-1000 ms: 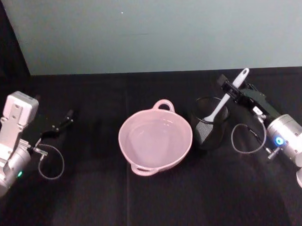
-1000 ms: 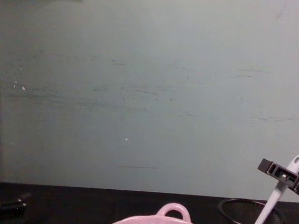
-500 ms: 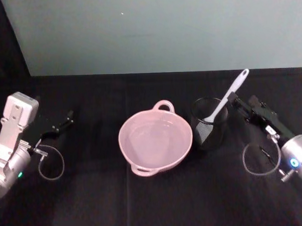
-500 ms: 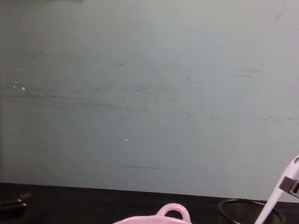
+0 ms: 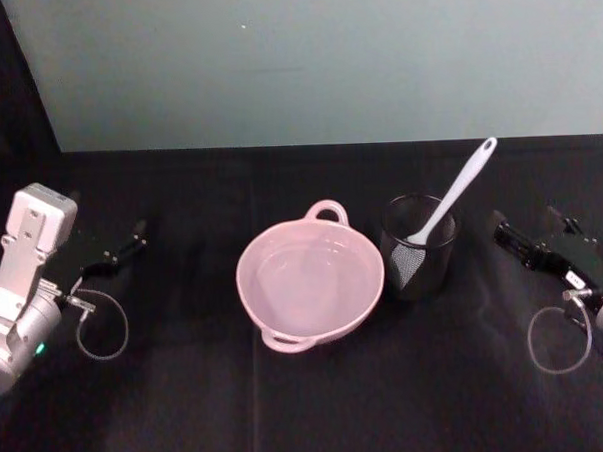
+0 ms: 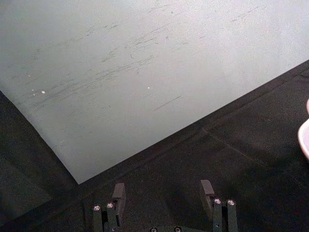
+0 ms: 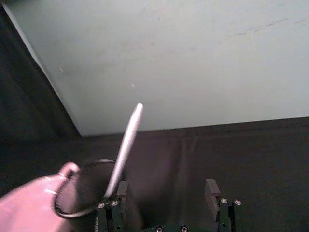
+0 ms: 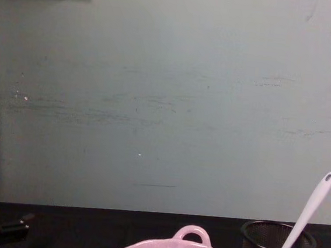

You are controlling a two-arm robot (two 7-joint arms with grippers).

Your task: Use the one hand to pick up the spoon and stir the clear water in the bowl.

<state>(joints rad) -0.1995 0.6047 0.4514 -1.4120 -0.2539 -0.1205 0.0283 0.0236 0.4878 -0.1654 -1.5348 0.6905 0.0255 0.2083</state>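
1. Head view puts the right tool point(image 5: 531, 244) at about 3 o'clock on the black desk point(image 5: 289, 407), well apart from the mesh cup point(image 5: 420, 249); its wrist view shows the jaws spread wide with nothing between them, the spoon's handle rising ahead and off to one side.
2. Left tool point(image 5: 117, 249) sits at roughly 9 o'clock, parked, its jaws likewise spread over bare cloth in its own wrist view.
3. Spoon point(image 5: 452, 191) stands in the mesh cup, blade down, handle leaning out toward 1 o'clock. It is slim and white, with a small oval hole at the handle tip (clearest in the chest view point(image 8: 311, 207)); the blade is flat and squarish behind the mesh.
4. Bowl point(image 5: 254, 293) is at the centre, just beside the cup on its 9 o'clock side: pale pink, glossy, loop handle at 12 o'clock. The clear water point(image 5: 309, 283) is barely visible against the pink.
5. Likely risks: the handle is thin and tilted, so an approach slightly off line could close on air or knock it sideways. The cup looks light, so dragging the spoon at an angle may tip it toward the bowl. Carrying the blade in too fast could slop water over the rim.
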